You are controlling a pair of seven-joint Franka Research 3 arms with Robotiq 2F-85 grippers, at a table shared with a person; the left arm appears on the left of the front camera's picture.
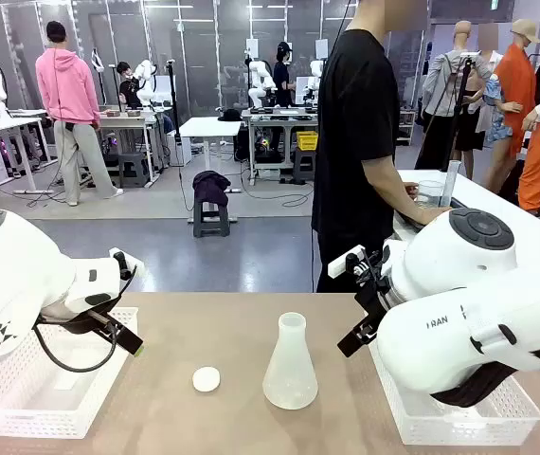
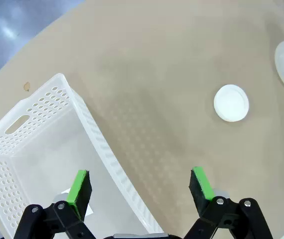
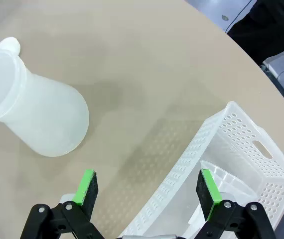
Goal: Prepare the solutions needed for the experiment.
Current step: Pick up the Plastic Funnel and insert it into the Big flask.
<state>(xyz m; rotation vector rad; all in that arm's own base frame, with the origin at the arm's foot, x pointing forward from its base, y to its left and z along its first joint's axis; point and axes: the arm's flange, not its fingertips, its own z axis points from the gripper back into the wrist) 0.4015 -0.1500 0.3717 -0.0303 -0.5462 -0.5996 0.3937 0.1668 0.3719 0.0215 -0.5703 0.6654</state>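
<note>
Tabletop [image 1: 213, 322]: smooth, matt beige. Conical flask [image 1: 290, 365]: frosted translucent plastic, dull sheen. Round cap [image 1: 206, 379]: opaque white plastic, matt. Left basket [image 1: 33, 403] and right basket [image 1: 459, 425]: white perforated plastic, slight gloss. Arm shells [image 1: 469, 313]: glossy white plastic. Pads [image 2: 79, 185] on the left gripper [image 2: 139, 181]: matt green, rubbery-looking.
</note>
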